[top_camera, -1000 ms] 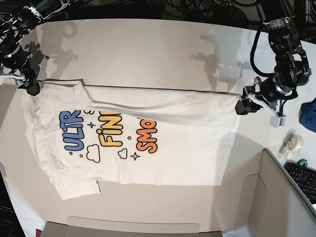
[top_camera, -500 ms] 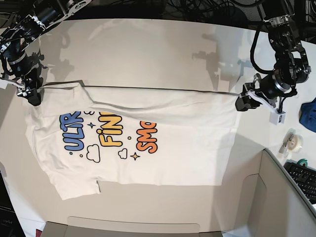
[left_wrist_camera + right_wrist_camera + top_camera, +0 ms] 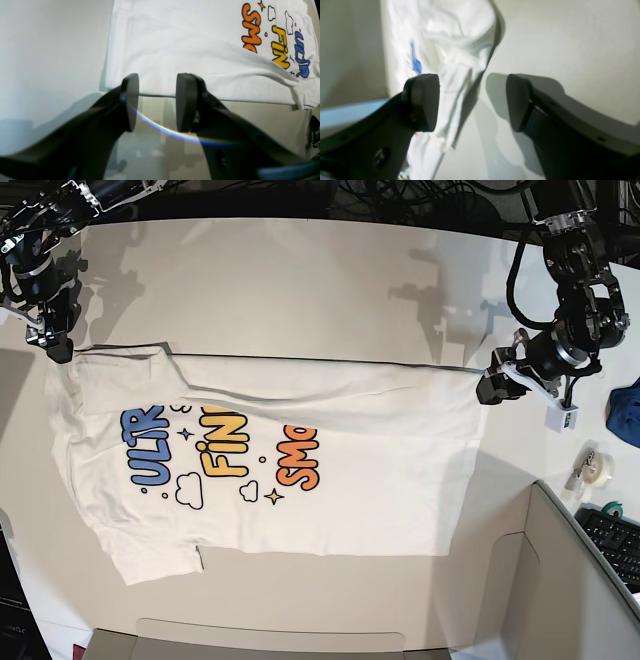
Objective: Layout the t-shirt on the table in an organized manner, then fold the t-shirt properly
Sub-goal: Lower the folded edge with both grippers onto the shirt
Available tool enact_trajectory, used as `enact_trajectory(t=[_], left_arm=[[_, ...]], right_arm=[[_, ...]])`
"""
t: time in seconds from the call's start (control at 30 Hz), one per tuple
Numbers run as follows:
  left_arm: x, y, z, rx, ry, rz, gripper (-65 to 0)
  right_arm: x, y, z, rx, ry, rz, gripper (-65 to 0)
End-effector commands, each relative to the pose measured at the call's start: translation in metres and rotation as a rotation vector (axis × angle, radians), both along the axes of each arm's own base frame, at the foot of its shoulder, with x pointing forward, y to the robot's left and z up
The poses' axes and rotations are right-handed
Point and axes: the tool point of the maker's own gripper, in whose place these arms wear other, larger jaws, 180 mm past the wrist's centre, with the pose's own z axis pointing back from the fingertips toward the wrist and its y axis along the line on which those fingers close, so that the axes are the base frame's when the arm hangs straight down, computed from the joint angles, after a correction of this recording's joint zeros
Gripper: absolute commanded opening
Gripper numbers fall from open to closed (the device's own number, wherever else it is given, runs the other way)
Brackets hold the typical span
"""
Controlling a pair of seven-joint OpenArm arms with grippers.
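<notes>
The white t-shirt [image 3: 330, 450] lies flat on the table [image 3: 300, 280], print up, with its far strip folded over towards me and covering the tops of the letters. My left gripper [image 3: 492, 388] hovers at the shirt's far right corner; in the left wrist view it [image 3: 157, 100] is open, nothing between its pads, with the t-shirt [image 3: 175, 50] and its folded edge just beyond the tips. My right gripper [image 3: 56, 342] sits by the far left corner. In the right wrist view it [image 3: 472, 102] is open and empty above the blurred t-shirt [image 3: 450, 50].
A dark blue cloth [image 3: 628, 410], a tape roll [image 3: 597, 468] and a keyboard [image 3: 615, 545] lie at the right edge. A grey-beige partition panel [image 3: 560, 590] stands at the near right. Cables run along the table's far edge.
My right gripper has shifted only slightly by the shirt's far left corner. The left gripper has barely shifted. The shirt lies as before.
</notes>
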Motion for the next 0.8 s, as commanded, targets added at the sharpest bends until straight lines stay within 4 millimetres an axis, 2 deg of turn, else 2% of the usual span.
enact_trajectory(t=[0.0,0.1,0.23,0.3,0.63,0.7,0.73,0.77], left_arm=[[0.004,0.002,0.011,0.009,-0.034,-0.005,-40.7],[0.004,0.002,0.01,0.009,-0.033,-0.006,-40.7],[0.004,0.002,0.01,0.009,-0.033,-0.006,-40.7],[0.004,0.002,0.01,0.009,-0.033,-0.006,-40.7],[0.004,0.002,0.01,0.007,-0.031,-0.006,-40.7],[0.004,0.003,0.01,0.008,-0.032,-0.003,-40.7],[0.004,0.004,0.01,0.01,-0.03,0.0,-40.7],[0.004,0.004,0.01,0.01,-0.03,0.0,-40.7]], right_arm=[[0.004,0.001,-0.005,0.025,0.025,-0.008,-23.7],[0.011,0.003,-0.015,0.049,0.045,-0.02,-23.7],[0.026,0.008,-0.019,0.075,0.047,-0.014,-23.7],[0.031,0.017,-0.024,0.111,0.054,-0.021,-23.7],[0.05,0.02,-0.02,0.124,0.052,-0.049,-24.0],[0.05,0.02,-0.02,0.123,0.053,-0.048,-28.4],[0.049,0.021,-0.02,0.12,0.054,-0.045,-33.4],[0.048,0.021,-0.021,0.119,0.056,-0.044,-42.4]])
